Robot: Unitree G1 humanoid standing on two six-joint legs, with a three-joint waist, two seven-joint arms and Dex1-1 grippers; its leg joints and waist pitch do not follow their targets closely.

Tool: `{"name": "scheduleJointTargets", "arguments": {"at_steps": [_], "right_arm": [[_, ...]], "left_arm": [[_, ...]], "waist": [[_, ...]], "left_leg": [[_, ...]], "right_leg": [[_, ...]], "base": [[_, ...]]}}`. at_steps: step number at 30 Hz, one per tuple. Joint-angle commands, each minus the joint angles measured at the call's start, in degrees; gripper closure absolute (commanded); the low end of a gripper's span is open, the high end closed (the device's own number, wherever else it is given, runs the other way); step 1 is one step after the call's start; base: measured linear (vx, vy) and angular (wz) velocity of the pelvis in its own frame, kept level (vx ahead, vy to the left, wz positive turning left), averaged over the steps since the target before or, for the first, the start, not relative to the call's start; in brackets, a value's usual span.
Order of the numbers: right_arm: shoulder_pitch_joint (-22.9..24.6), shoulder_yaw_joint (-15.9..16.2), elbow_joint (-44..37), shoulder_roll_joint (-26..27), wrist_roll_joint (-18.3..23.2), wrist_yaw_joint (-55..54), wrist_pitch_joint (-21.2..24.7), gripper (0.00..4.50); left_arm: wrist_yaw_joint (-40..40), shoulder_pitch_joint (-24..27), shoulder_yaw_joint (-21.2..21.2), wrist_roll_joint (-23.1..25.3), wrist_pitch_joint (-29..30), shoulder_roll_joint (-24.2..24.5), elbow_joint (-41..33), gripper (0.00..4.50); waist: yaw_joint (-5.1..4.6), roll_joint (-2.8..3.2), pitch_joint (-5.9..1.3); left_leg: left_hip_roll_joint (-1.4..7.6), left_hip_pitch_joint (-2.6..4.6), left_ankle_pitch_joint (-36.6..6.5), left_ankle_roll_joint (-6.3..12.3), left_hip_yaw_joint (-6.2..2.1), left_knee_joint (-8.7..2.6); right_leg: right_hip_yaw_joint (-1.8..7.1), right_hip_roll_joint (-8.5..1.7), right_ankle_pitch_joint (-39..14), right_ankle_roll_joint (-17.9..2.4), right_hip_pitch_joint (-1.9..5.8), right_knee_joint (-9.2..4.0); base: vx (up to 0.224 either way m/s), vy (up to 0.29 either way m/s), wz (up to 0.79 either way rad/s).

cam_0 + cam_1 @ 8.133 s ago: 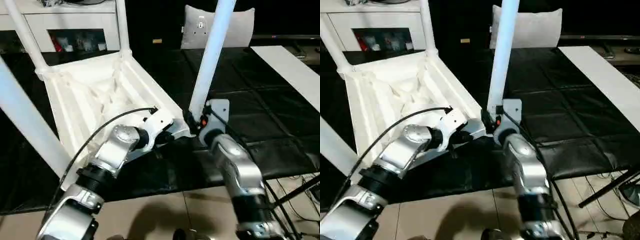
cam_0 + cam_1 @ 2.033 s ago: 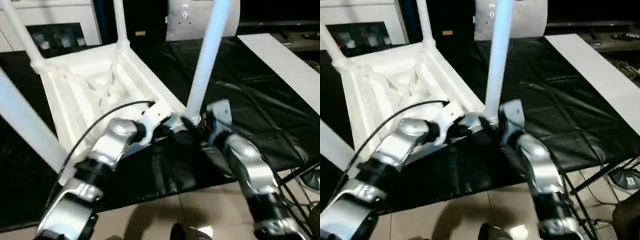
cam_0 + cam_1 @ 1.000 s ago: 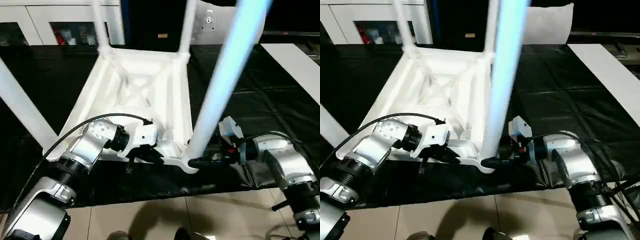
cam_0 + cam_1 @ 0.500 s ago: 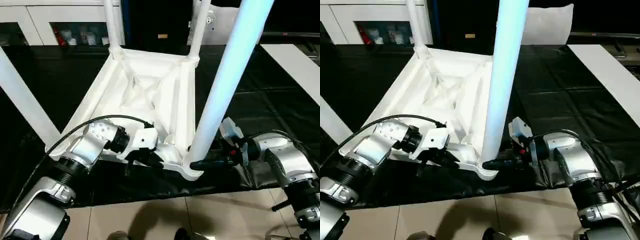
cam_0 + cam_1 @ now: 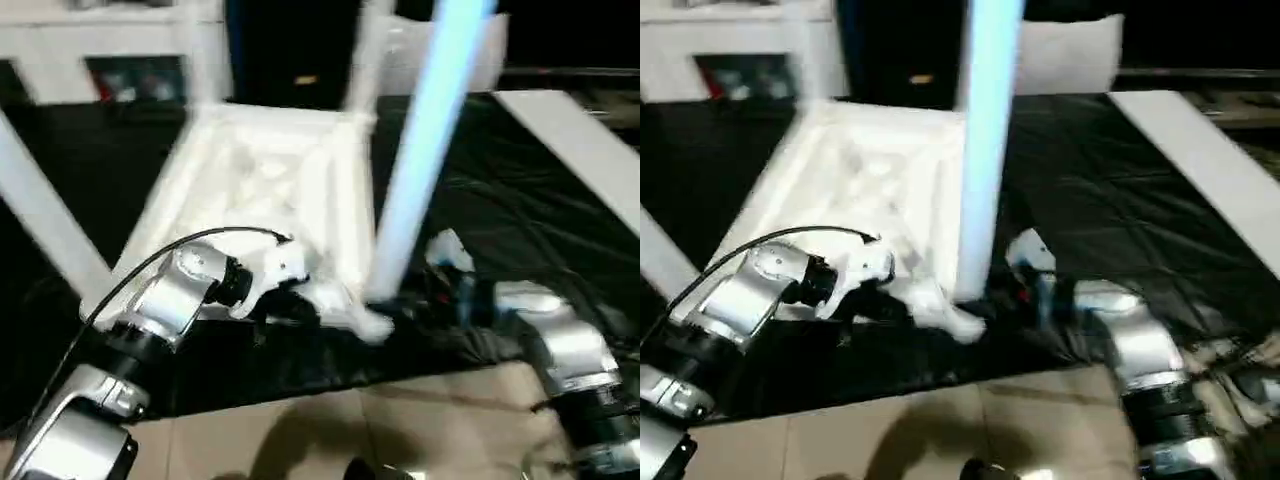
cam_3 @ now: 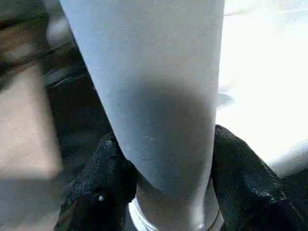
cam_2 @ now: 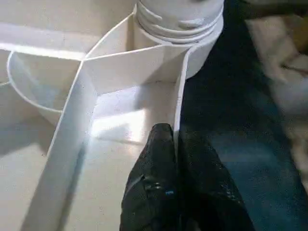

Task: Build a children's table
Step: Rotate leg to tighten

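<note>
The children's table lies upside down on the black mat, ribbed underside up, its legs pointing upward. My left gripper is shut on the thin rim wall beside the near corner socket. The near leg rises from that socket, and my right gripper is shut around its base, one black finger on each side. In the head view the left gripper and right gripper meet at the near corner. Another leg slants up at the left, and two more stand at the far corners.
A white cabinet with shelves stands at the back left. A flat white board lies on the mat at the right, with a pale cushion behind. Tiled floor runs along the mat's near edge.
Over the sequence the table has swung round on the mat with my left gripper keeping hold, while my right gripper opened and has just closed on the leg again. In the last half second the whole view shifts and the near corner sits slightly further left.
</note>
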Motion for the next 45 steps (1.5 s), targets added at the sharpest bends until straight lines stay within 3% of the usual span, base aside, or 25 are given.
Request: {"name": "scheduleJointTargets", "arguments": {"at_steps": [1,2,3,4,5,6,7,8,9,10,11,12,13,14,15,16,17,18,19,20,21,24,33,39,45], "right_arm": [[-0.2,1.8,-1.4,4.5,0.5,-5.6,4.3,2.49],[-0.7,1.0,-1.1,7.7,0.0,-10.7,5.6,2.49],[-1.2,0.4,-0.7,10.2,-0.5,-14.6,6.5,2.49],[-1.6,-0.2,-0.2,12.3,-1.1,-18.3,7.1,2.49],[-2.2,-0.4,0.3,14.5,-2.0,-22.2,7.1,2.49],[-2.5,-0.4,0.6,15.8,-2.6,-24.5,7.1,2.49],[-3.2,-0.6,1.8,17.8,-3.6,-28.0,6.5,2.49],[-4.0,-1.0,3.2,19.9,-4.6,-31.6,6.0,2.49],[-4.9,-1.7,4.7,21.6,-5.3,-35.3,5.7,2.49],[-5.4,-2.1,5.4,22.4,-5.7,-37.0,5.6,2.49],[-6.3,-3.3,6.8,24.1,-5.3,-39.7,4.9,2.49],[-7.1,-4.0,7.9,25.3,-5.3,-41.7,4.3,2.49],[-7.5,-4.6,8.3,26.2,-5.4,-43.1,4.1,2.49],[-7.9,-5.2,8.7,27.0,-5.9,-44.4,3.2,1.93],[-8.1,-5.6,8.9,27.4,-6.2,-45.0,2.7,1.93],[-8.2,-5.8,9.2,27.4,-6.6,-45.5,1.5,1.70],[-8.3,-5.8,9.5,27.2,-7.0,-45.6,0.5,1.70],[-8.2,-5.6,9.6,26.8,-7.4,-45.2,-0.2,1.51],[-8.0,-5.6,9.4,26.2,-7.6,-44.7,-0.9,1.51],[-7.8,-5.7,9.4,26.0,-7.7,-44.6,-1.3,1.34],[-7.3,-5.7,8.9,25.1,-7.8,-43.9,-2.0,1.34],[-5.6,-5.8,6.9,22.0,-7.4,-40.5,-4.6,1.02],[-0.1,-6.0,-2.2,8.5,-2.0,-19.5,-7.1,0.31],[0.6,-5.1,-3.4,2.6,-0.2,-10.2,-7.7,0.03],[0.6,-2.9,-1.7,-2.3,0.3,-1.4,-10.8,0.03]], "left_arm": [[3.7,-0.2,0.2,-1.5,2.9,-4.5,-3.8,4.50],[7.1,-0.4,1.0,-0.9,4.8,-6.3,-4.2,4.50],[9.7,-0.5,1.7,-0.5,6.2,-7.7,-4.4,4.50],[12.3,-0.8,2.4,-0.1,7.4,-9.0,-4.4,4.50],[15.4,-1.1,3.1,0.3,8.6,-10.4,-4.3,4.50],[17.2,-1.4,3.5,0.6,9.2,-11.2,-4.2,4.50],[20.5,-1.9,4.3,1.1,9.5,-12.5,-3.5,4.50],[23.9,-2.6,5.2,1.6,9.8,-13.9,-2.7,4.50],[26.9,-3.2,6.1,1.9,9.5,-15.0,-1.7,4.50],[28.2,-3.6,6.6,1.9,9.4,-15.5,-1.3,4.50],[30.8,-4.1,7.3,2.2,9.0,-16.5,-0.5,4.50],[32.8,-4.5,7.9,2.4,8.7,-17.2,-0.1,4.50],[34.1,-4.6,8.3,2.6,8.8,-17.7,0.0,4.50],[35.1,-4.7,8.8,2.7,9.2,-18.3,-0.3,4.50],[35.5,-4.7,9.1,2.7,9.6,-18.7,-0.6,4.50],[35.8,-4.5,9.2,2.9,10.0,-18.9,-1.0,4.50],[36.0,-4.4,9.2,3.0,10.2,-18.9,-1.4,4.50],[35.9,-4.2,9.0,3.2,10.2,-18.6,-1.6,4.50],[35.6,-3.9,8.7,3.4,10.0,-18.1,-1.9,4.50],[35.5,-3.7,8.4,3.4,9.8,-17.8,-2.0,4.50],[34.8,-3.4,8.1,3.4,9.5,-17.1,-2.1,4.50],[32.3,-2.4,7.3,3.3,8.2,-15.3,-2.3,4.50],[19.4,-0.5,4.0,2.1,0.8,-7.4,-0.9,4.50],[10.0,0.0,1.6,0.6,-3.1,-3.4,-0.8,4.50],[1.6,0.4,-0.3,-0.6,-9.3,-0.3,-0.1,4.50]], "waist": [[-0.85,0.67,-3.71],[-1.61,1.51,-3.75],[-1.81,2.12,-3.42],[-1.83,1.92,-3.02],[-2.33,-0.89,-2.32],[-2.19,-1.28,-2.43],[-2.63,-1.20,-2.25],[-3.80,-0.17,-3.10],[-4.71,1.35,-3.67],[-3.05,3.47,-4.42],[-3.81,2.52,-3.17],[-3.39,-0.84,-2.21],[-2.48,-1.31,-1.73],[-3.70,-2.32,-2.43],[-3.55,-0.05,-3.87],[-3.18,1.94,-3.99],[-3.38,2.14,-4.24],[-3.12,1.72,-3.84],[-3.39,0.98,-3.31],[-3.22,-0.03,-2.90],[-2.99,0.21,-3.71],[-3.12,0.65,-3.92],[-1.63,0.36,-4.66],[-0.51,0.41,-4.27],[0.87,0.34,-4.66]], "left_leg": [[1.79,-0.22,-14.3,2.50,-0.51,-3.53],[4.47,-1.27,-18.4,2.74,-2.01,-4.84],[8.63,-1.72,-25.0,2.50,-3.82,-7.99],[9.15,-1.38,-27.6,1.62,-4.26,-8.81],[-0.30,2.25,-24.3,-0.36,-0.21,-3.16],[-3.42,3.78,-18.1,0.79,1.39,-0.24],[-3.89,3.50,-15.0,2.30,1.77,1.13],[-2.12,-0.10,-13.7,3.55,0.89,-0.25],[3.24,-4.54,-15.2,3.98,-2.59,-2.45],[8.17,-4.14,-17.7,4.92,-5.11,-4.89],[9.03,-1.10,-22.1,5.15,-5.49,-7.54],[0.19,0.80,-23.6,1.65,-1.28,-3.13],[-4.62,3.74,-17.4,1.66,1.51,1.74],[-5.75,1.15,-12.6,3.72,2.03,3.41],[-3.09,-3.66,-9.4,4.98,0.00,-0.04],[2.07,-2.88,-5.7,6.44,-2.68,-2.25],[4.57,-2.86,-4.2,7.73,-4.02,-3.08],[4.86,-1.72,-6.0,8.14,-3.85,-3.79],[2.80,-1.46,-8.0,7.00,-2.58,-3.52],[-1.67,-0.70,-9.5,3.96,-0.47,-2.56],[-1.73,-1.90,-6.3,4.85,-0.59,-3.04],[0.34,-1.69,-0.9,7.26,-1.37,-3.37],[0.58,-2.38,6.8,13.53,-1.10,-2.84],[0.55,-1.86,1.4,9.70,-0.74,-3.28],[0.93,-1.88,2.9,9.73,-0.86,-3.26]], "right_leg": [[0.99,-3.71,-37.1,7.6,4.37,-7.44],[1.23,-4.09,-33.0,7.3,5.99,-5.39],[5.06,-4.40,-22.2,3.6,6.30,1.64],[6.70,-4.73,-17.7,1.3,5.46,3.48],[4.77,-4.08,-40.1,5.0,0.74,-6.01],[3.25,-3.98,-49.2,7.8,-1.00,-7.82],[1.92,-4.85,-53.9,9.7,-0.46,-9.06],[-0.94,-3.85,-50.9,14.0,3.35,-9.52],[-0.15,-4.28,-37.6,15.0,7.94,-4.79],[4.32,-5.70,-24.7,9.2,8.61,3.59],[8.42,-5.32,-9.3,1.3,3.82,5.30],[7.02,-4.05,-32.7,4.3,1.29,-3.37],[4.29,-2.81,-50.0,9.9,-2.76,-7.64],[2.67,-3.10,-59.6,15.2,-0.09,-8.10],[2.53,-3.94,-46.9,18.7,5.89,-6.68],[3.39,-4.66,-32.2,14.6,5.39,-5.18],[4.62,-4.94,-24.4,10.8,5.27,-2.28],[6.03,-5.18,-16.9,4.7,3.73,-1.23],[6.00,-4.98,-19.5,2.9,2.80,-2.61],[4.52,-3.76,-33.1,4.1,2.37,-4.98],[4.68,-4.17,-34.2,4.6,3.93,-4.57],[5.17,-3.77,-23.8,0.7,2.95,-3.47],[5.82,-3.75,-13.6,-4.7,3.33,-1.44],[5.54,-3.78,-23.1,-1.2,3.00,-3.04],[5.77,-3.91,-20.0,-2.2,3.04,-2.29]], "base": [[0.000,0.000,0.00],[0.000,0.000,0.00],[0.000,0.000,0.00],[0.000,0.000,0.00],[0.000,0.000,0.00],[0.000,0.000,0.00],[0.000,0.000,0.00],[0.022,-0.006,-0.28],[0.078,0.044,-0.34],[0.078,0.044,-0.34],[0.056,0.019,-0.04],[0.023,-0.031,0.20],[0.023,-0.031,0.20],[0.068,-0.013,-0.14],[0.074,0.039,-0.38],[0.074,0.039,-0.38],[0.036,0.054,-0.10],[0.000,0.000,0.00],[0.000,0.000,0.00],[0.028,0.072,0.09],[0.027,0.066,-0.03],[0.009,0.022,-0.01],[0.000,0.000,0.00],[0.000,0.000,0.00],[0.000,0.000,0.00]]}}
